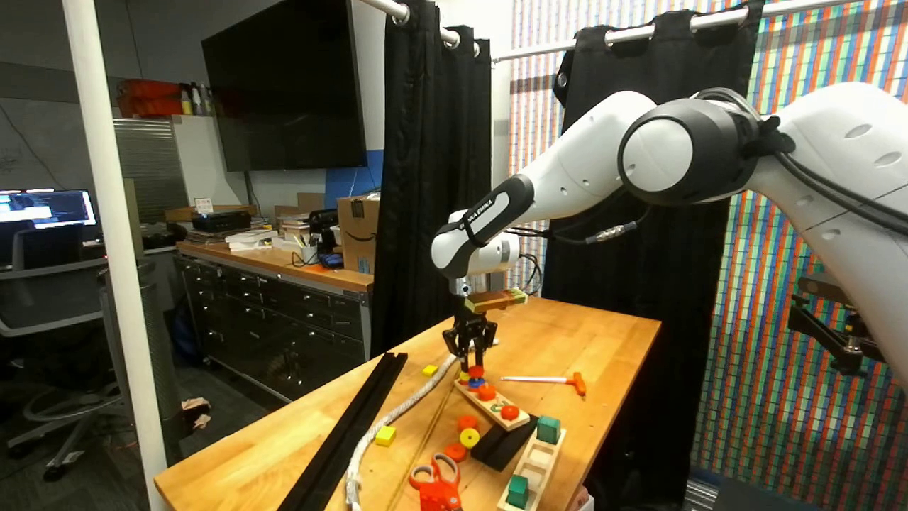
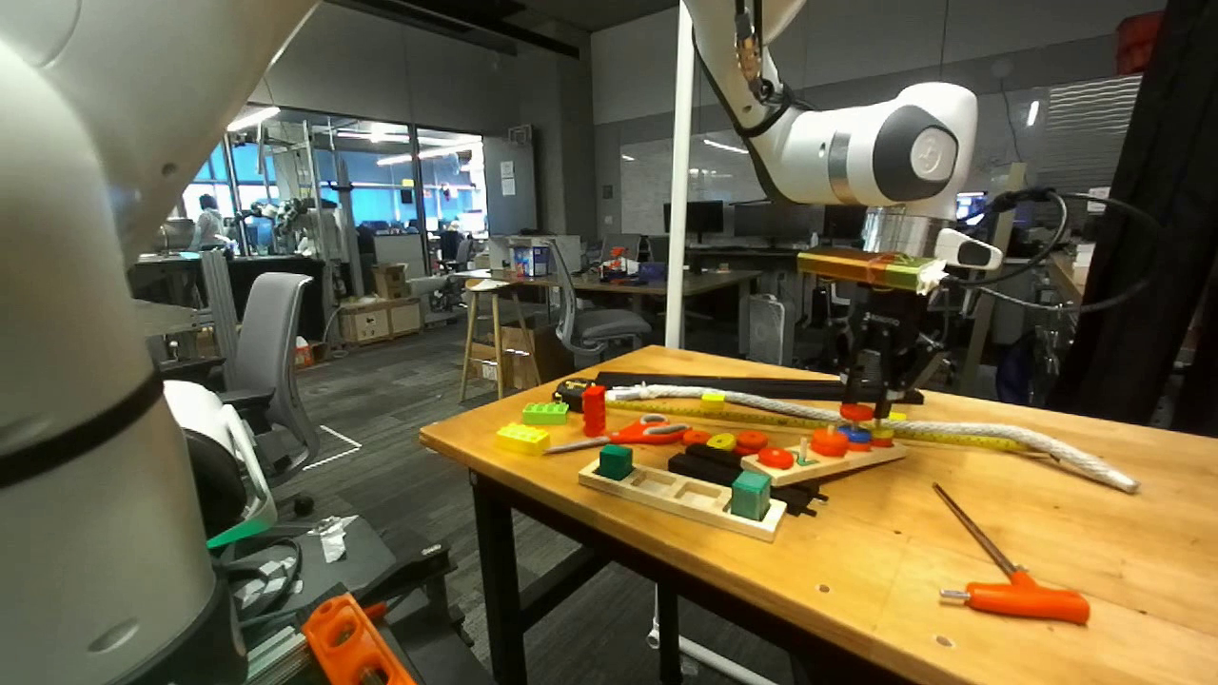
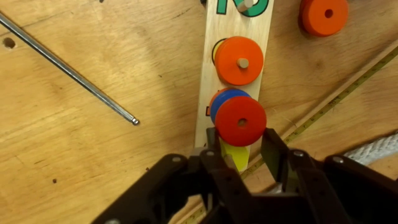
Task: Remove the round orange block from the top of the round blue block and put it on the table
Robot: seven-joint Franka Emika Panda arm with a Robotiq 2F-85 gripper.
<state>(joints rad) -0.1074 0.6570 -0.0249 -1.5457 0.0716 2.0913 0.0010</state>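
The round orange block (image 3: 241, 137), red-orange with a centre hole, is between my fingertips in the wrist view. My gripper (image 3: 241, 132) touches it on both sides. It sits just above the round blue block (image 3: 221, 101), slightly offset from it; whether they touch is unclear. In both exterior views the orange block (image 1: 476, 371) (image 2: 856, 412) is at the fingertips of the gripper (image 1: 473, 362) (image 2: 874, 404), over the blue block (image 1: 477, 383) (image 2: 855, 439). The blue block stands on another orange disc on a pegboard (image 3: 206, 71). The wooden table (image 3: 93, 149) lies beneath.
Another orange disc (image 3: 239, 60) sits on a peg close by. A yellow piece (image 3: 238, 157) is at the board's end. A hex tool (image 2: 1018, 597), white rope (image 2: 1037, 447), tape measure (image 3: 326, 107), scissors (image 2: 647, 430) and a tray with green cubes (image 2: 666, 483) lie around.
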